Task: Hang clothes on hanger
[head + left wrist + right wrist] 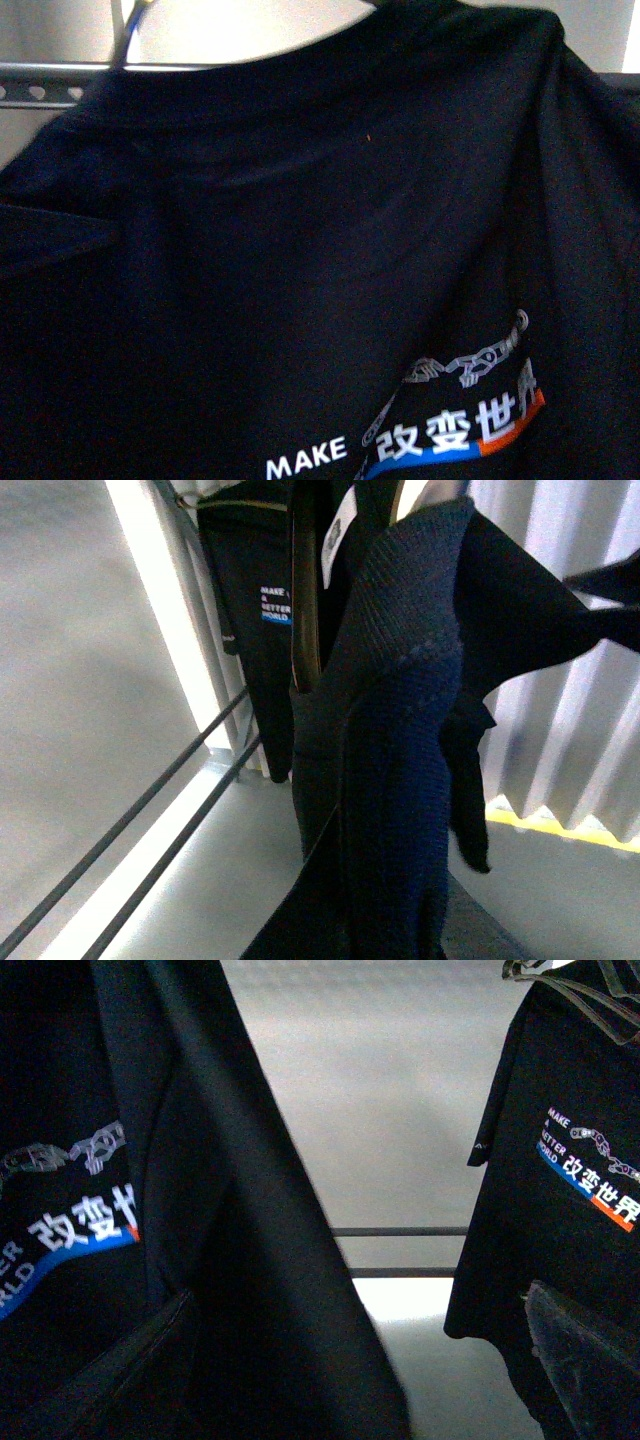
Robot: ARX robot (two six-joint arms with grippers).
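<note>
Rack [40,92]: dark grey; only a short stretch of its long rail with heart-shaped holes showed, beside the shirt's shoulder.
T-shirt [300,250]: black, filling the front view. Its collar was level with the rail and its body hung below and in front of the rail.
Print [450,420]: white "MAKE", Chinese characters and a blue-orange stripe, well below the rail.
Wire hook [125,30]: thin metal, rising above the rail.
Right gripper [358,1293]: fingers spread wide, with a fold of the T-shirt hanging between them — no pinch visible.
Left gripper: hidden behind dark cloth — its state could not be told.
Second T-shirt [570,1210]: same print, hanging apart from the first.
</note>
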